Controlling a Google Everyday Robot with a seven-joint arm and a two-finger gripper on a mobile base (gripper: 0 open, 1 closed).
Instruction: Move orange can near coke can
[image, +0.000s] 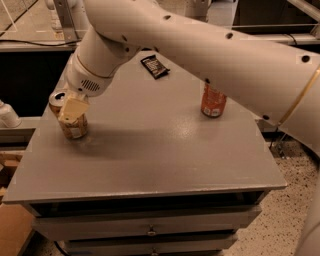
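The orange can stands upright near the left edge of the grey table, pale gold with a silver top. My gripper is at the can, its cream finger lying against the can's front upper side. The coke can, deep red-orange, stands upright at the table's right side, well apart from the orange can and partly hidden by my arm.
A dark snack packet lies flat at the back of the table. My big white arm spans the upper view. Drawers sit under the tabletop. A cardboard box is on the floor at the lower left.
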